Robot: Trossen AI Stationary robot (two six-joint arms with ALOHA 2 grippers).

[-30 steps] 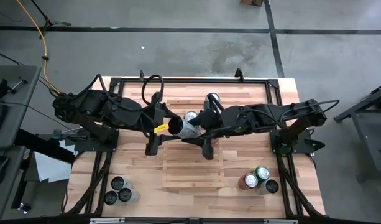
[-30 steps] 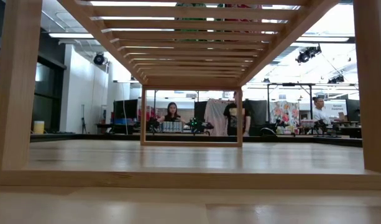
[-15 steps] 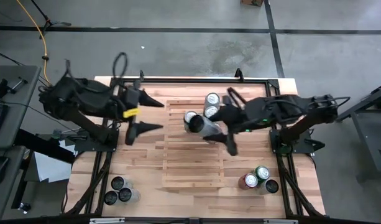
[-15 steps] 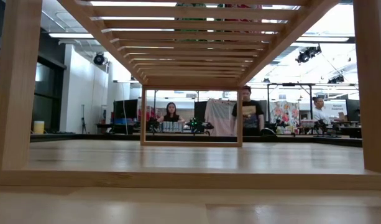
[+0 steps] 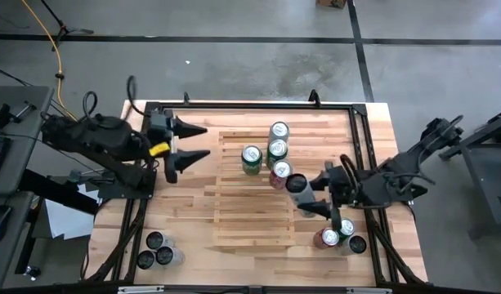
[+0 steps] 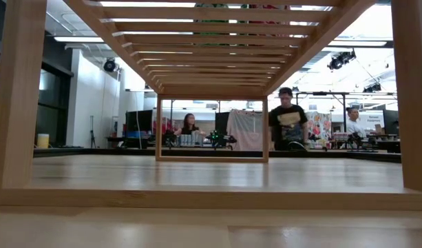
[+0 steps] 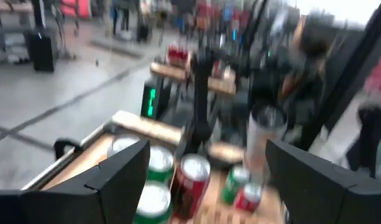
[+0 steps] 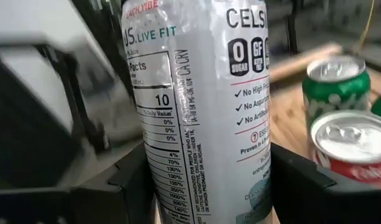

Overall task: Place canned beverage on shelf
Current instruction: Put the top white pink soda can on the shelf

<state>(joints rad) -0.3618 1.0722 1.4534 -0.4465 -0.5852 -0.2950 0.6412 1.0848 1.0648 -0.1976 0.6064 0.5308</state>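
High view: shelf (image 5: 254, 220) lies mid-table; my right gripper (image 5: 309, 196) clamps a silver can (image 5: 297, 184) at its right edge, just beside the red can (image 5: 280, 171). My left gripper (image 5: 195, 142) hangs spread and empty left of the shelf.
Low view: slats overhead, a person (image 6: 288, 127) beyond.
Left wrist view: my fingers (image 7: 115, 171) apart, cans ahead.
Right wrist view: my fingers (image 8: 137, 180) flank the silver can's label.

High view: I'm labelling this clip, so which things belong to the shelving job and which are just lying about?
In the job: white can, gripped by the right gripper; slatted shelf; four cans on it.
Lying about: three dark cans near the left arm's base; two coloured cans and a dark-ended silver one near the right arm's; left gripper, open, waiting.
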